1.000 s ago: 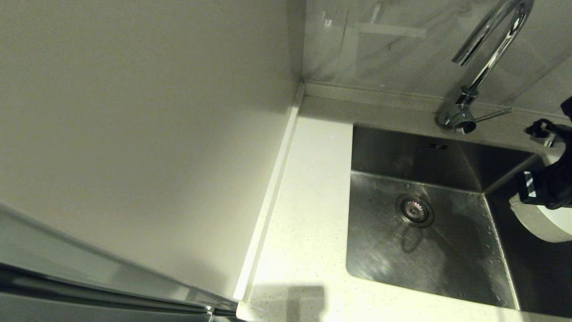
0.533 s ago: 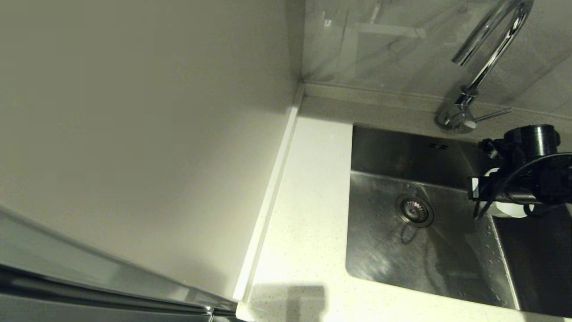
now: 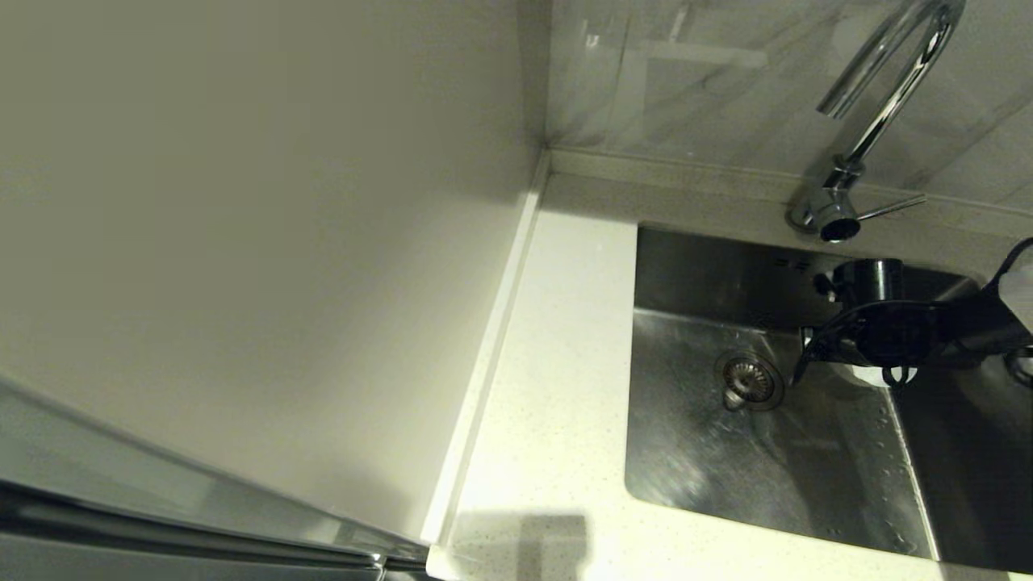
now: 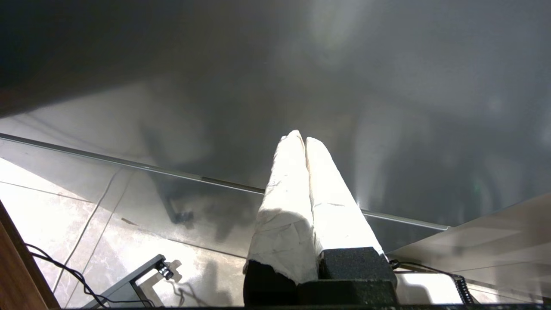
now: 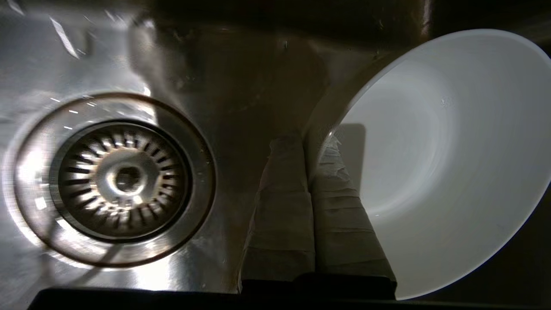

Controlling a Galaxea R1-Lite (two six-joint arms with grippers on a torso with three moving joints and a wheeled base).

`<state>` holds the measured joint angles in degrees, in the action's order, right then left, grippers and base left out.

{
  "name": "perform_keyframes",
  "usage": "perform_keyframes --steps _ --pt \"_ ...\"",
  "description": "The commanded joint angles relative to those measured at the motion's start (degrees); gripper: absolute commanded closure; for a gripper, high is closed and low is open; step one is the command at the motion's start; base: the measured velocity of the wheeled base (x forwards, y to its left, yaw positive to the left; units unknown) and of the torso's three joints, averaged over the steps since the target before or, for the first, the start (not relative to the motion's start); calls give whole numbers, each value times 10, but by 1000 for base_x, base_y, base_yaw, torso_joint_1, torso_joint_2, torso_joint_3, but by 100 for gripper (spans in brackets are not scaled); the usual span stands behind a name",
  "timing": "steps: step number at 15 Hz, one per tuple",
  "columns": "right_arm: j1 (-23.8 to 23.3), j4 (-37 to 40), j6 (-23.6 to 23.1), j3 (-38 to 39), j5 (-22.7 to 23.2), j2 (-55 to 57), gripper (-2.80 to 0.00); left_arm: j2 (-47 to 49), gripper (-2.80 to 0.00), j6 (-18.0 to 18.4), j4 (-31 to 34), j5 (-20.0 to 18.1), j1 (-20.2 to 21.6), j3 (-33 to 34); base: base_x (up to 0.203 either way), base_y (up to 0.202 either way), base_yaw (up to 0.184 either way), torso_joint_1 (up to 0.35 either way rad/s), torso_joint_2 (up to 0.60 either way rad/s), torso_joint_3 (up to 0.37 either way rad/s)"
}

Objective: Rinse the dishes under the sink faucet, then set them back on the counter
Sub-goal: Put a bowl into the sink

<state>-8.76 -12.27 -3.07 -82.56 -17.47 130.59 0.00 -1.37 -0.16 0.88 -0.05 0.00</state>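
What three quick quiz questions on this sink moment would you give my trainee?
1. True or false: the right gripper is pinching the rim of a white bowl.
2. Which is the bowl held over: (a) the counter, (b) the sink, (c) the floor?
3. Fill in: the round metal piece in the sink floor near the bowl is the drain ____.

Key
1. True. One finger lies inside the rim and one outside.
2. b
3. strainer. No water shows at the faucet.
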Motion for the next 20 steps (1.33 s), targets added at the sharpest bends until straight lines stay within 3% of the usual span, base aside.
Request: perform_keyframes --steps 1,5,6,11,16,18,20 --pt "-5 -2 -9 -22 -4 58 0 -2 0 0 0 0 0 0 0 0 0 0 0 0" --pt "-11 0 -17 -84 -20 110 0 -2 0 0 0 0 0 0 0 0 0 0 0 0" --pt "-13 -1 -22 -96 -23 118 -280 -2 0 0 0 0 0 0 0 0 0 0 0 0" --pt "-21 2 -19 -85 -23 65 -280 -2 0 0 0 0 0 0 0 0 0 0 0 0" --pt "-23 46 17 16 -17 -183 -280 -2 0 0 0 0 0 0 0 0 0 0 0 0" --pt "-45 126 6 31 0 -295 -280 -2 0 0 0 0 0 0 0 0 0 0 0 0" --pt "-127 299 -27 -2 52 -369 -280 -2 0 0 0 0 0 0 0 0 0 0 0 0"
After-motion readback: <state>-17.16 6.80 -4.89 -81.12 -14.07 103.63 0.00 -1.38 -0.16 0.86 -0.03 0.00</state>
